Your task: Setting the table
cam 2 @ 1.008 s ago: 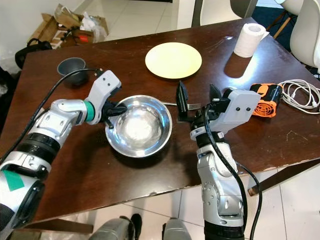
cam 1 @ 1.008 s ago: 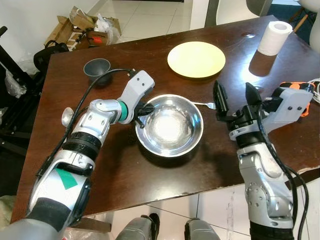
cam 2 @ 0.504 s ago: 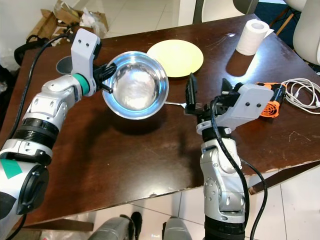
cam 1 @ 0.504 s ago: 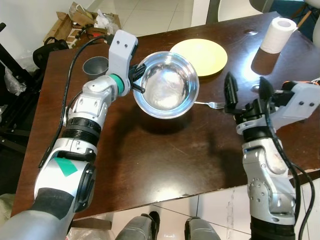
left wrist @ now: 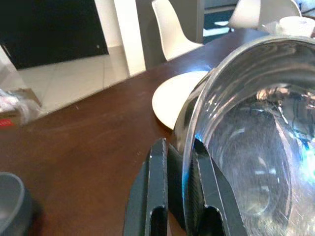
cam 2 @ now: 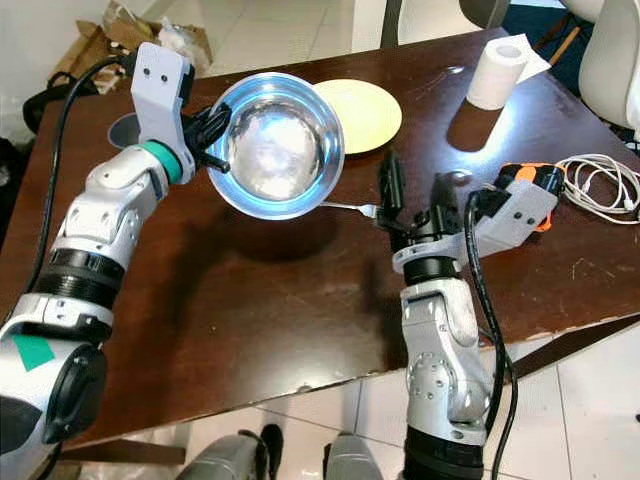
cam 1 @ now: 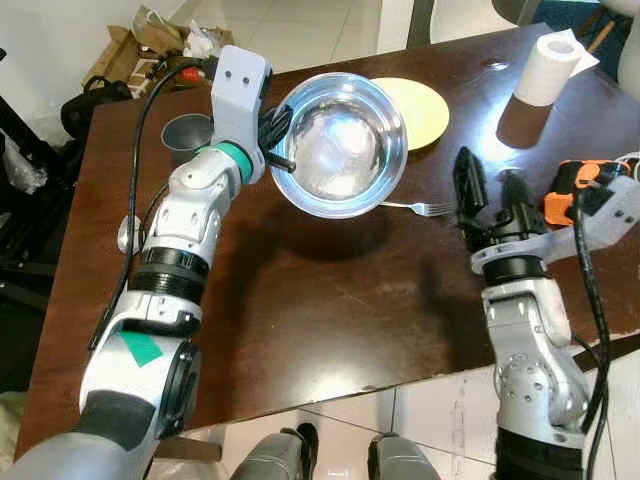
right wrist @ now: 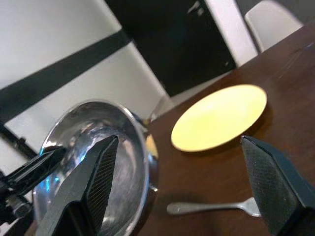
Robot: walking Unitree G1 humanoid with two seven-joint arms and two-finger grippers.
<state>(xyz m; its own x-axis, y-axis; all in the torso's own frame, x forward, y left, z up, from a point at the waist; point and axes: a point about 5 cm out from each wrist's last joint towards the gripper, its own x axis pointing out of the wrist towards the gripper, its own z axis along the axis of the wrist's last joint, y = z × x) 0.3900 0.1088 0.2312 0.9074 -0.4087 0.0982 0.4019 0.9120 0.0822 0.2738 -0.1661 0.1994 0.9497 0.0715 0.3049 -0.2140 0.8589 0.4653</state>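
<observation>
Gripping steel bowl (cam 1: 340,143) rim, left gripper (cam 1: 276,140), no labels legible

A home dining area, to judge by the dark wooden dining table (cam 1: 330,300) on pale floor tiles (cam 1: 290,30), white moulded chairs (left wrist: 172,29) drawn up at its far side, a yellow plate (cam 2: 365,112) and paper-towel roll (cam 2: 497,72) on top, and cardboard clutter (cam 1: 160,45) against the wall.

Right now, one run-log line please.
left end effector: shut on steel bowl rim, lifted | right end effector: open near fork | yellow plate: on table
</observation>
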